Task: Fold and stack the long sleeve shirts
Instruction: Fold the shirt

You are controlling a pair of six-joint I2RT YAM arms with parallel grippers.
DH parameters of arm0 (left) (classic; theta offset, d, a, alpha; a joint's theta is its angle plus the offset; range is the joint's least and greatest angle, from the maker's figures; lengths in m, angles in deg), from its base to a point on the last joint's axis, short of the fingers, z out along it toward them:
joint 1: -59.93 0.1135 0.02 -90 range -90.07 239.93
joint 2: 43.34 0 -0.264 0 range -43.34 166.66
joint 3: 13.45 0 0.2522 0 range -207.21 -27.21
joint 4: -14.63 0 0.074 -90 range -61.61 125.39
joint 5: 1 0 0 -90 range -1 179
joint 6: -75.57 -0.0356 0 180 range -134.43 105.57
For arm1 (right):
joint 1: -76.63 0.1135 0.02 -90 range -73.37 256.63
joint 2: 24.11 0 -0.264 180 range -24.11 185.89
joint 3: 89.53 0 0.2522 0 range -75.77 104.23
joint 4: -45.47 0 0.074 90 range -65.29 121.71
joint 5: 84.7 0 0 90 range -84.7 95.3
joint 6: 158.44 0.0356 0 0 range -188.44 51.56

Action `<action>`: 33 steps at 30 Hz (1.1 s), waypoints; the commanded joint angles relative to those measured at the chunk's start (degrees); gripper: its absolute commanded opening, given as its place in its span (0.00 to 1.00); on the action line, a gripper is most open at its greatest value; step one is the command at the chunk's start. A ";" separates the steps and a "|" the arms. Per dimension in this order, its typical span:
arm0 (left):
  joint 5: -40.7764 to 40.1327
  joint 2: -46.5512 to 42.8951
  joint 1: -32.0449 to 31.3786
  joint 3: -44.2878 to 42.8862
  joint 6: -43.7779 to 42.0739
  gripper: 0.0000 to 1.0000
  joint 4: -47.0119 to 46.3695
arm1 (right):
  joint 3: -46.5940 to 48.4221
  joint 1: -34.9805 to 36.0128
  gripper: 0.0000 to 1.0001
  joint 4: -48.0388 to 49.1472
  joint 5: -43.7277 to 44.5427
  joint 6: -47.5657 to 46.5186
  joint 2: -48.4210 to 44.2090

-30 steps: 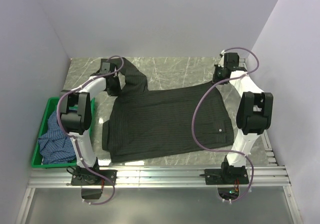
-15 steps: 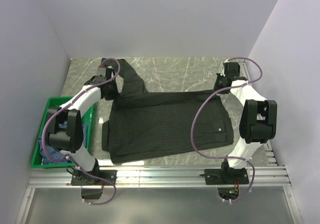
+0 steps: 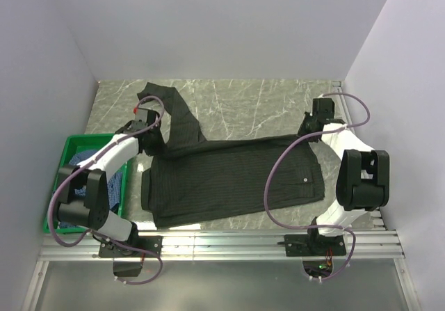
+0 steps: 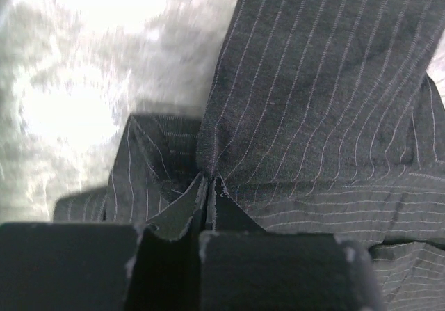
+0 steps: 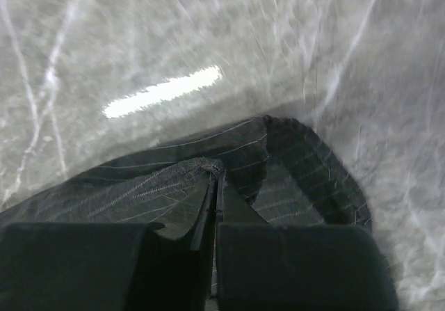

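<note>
**Container.** Green crate (image 3: 65, 147), rigid plastic, rectangular, open-topped, at the left edge of the table just beside the left arm. Contents: blue check shirt (image 3: 78, 159), soft cloth, crumpled in a loose heap (largely hidden under the arm).

**Main item.** Black pinstriped shirt (image 3: 229, 172), soft woven cloth with fine pale stripes, spread across the middle of the table between the two arms. The body lies mostly flat as a broad, roughly rectangular panel. One sleeve (image 3: 170, 106) runs as a long strip toward the far left corner. A small pale button (image 3: 306, 180) shows near the right end.

**Left gripper** (image 3: 154, 142). Jaws pressed together on the black pinstriped shirt at its far left edge, where sleeve meets body. The wrist view shows cloth pinched into a raised ridge between the dark, blocky fingers (image 4: 278, 269), with creases fanning out from it.

**Right gripper** (image 3: 308, 126). Jaws clamped on the same shirt's far right corner. A small peak of fabric stands at the fingertips and a curved fold lies just beyond.

**Surface.** Table (image 3: 257, 99), grey-green marbled, smooth and glossy, with bright light reflections in both wrist views.

**Surround.** Pale lilac walls. Ribbed metal rail (image 3: 222, 245) along the near edge, carrying both arm bases.
</note>
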 commanded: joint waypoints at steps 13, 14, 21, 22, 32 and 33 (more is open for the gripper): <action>-4.21 -5.17 -3.27 6.71 9.94 0.16 -0.12 | -8.02 0.13 0.35 0.08 1.25 9.23 -2.28; -4.74 -6.05 -3.54 6.36 9.77 0.20 0.23 | -7.93 0.13 0.41 -0.63 1.69 8.97 -2.89; -6.77 -11.16 -3.81 6.27 7.83 0.31 2.43 | -7.40 1.88 0.47 -3.19 2.57 7.47 -10.53; -6.68 -11.86 -3.81 6.36 7.57 0.33 2.52 | -7.32 2.24 0.47 -2.58 2.40 7.21 -11.33; -5.36 -13.28 -4.42 3.03 5.81 0.74 -0.21 | 1.99 13.66 0.46 -2.83 6.61 6.24 -5.12; -5.62 -12.31 -4.42 2.58 5.90 0.75 0.06 | 3.31 14.88 0.46 -2.66 6.87 6.85 -3.88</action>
